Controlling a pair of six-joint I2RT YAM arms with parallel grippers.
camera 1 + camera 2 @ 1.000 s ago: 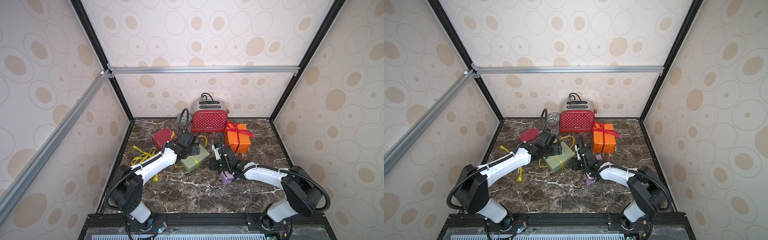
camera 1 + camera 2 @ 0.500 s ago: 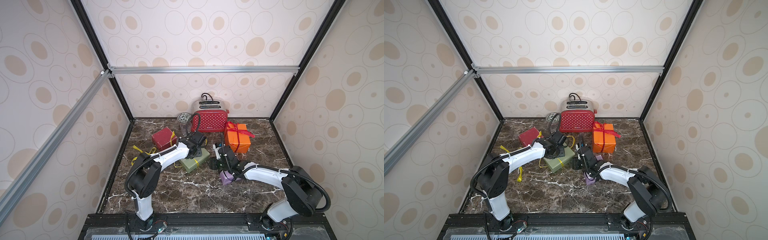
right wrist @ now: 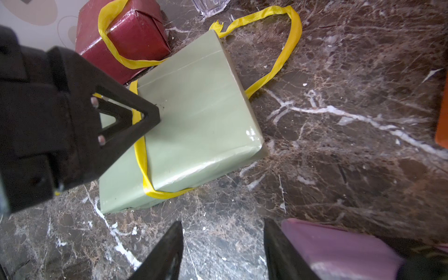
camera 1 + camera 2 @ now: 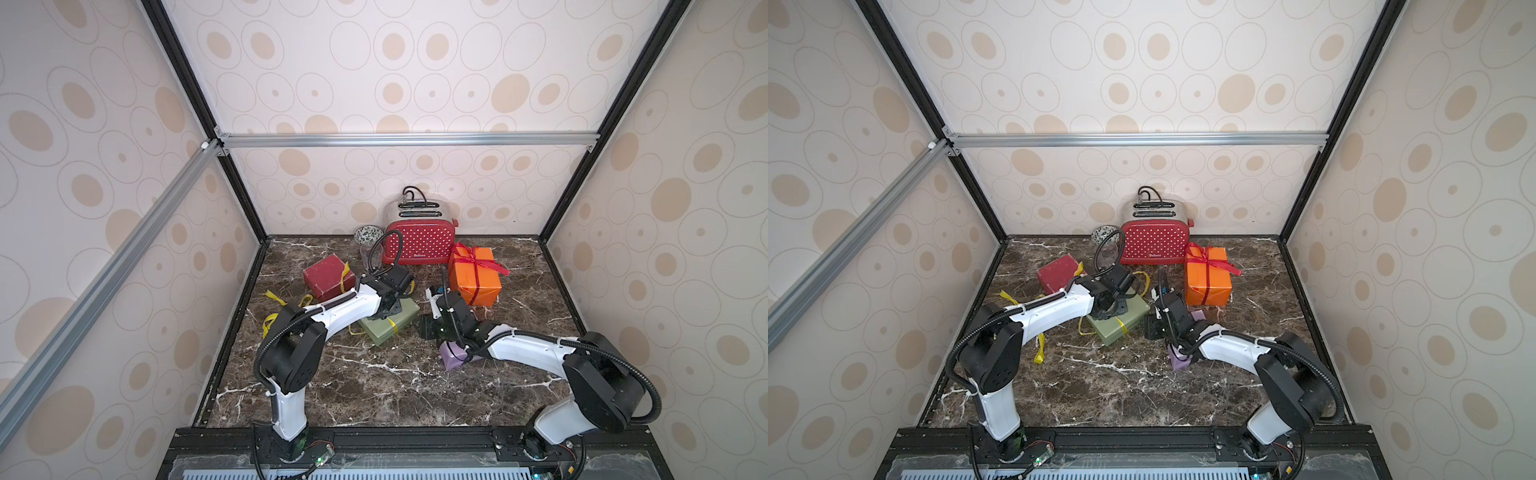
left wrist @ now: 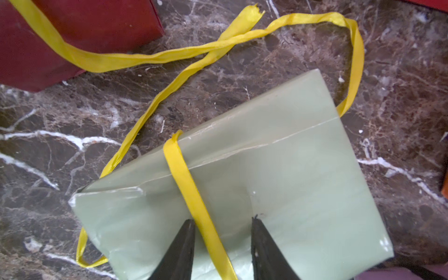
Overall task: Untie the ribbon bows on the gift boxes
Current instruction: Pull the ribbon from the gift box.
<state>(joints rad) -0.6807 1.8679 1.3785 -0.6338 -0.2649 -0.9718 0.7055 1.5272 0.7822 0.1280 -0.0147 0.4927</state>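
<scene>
Arm outstretched, the left tool (image 5: pixel 222 219) straddles, spread, the yellow ribbon (image 5: pixel 180 169) atop the green box (image 5: pixel 291 169); the right tool (image 3: pixel 222 221), spread, hovers over open worktop (image 3: pixel 339 169) beside the lilac box (image 3: pixel 339 242).

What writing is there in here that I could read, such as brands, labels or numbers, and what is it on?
No text here is clear enough to quote.
Too small and blurred to read: a short white brand word low on the red front of the toaster, seen in both top views.
No writing shows on the olive green box, the dark red box, the orange box or the lilac box.
</scene>
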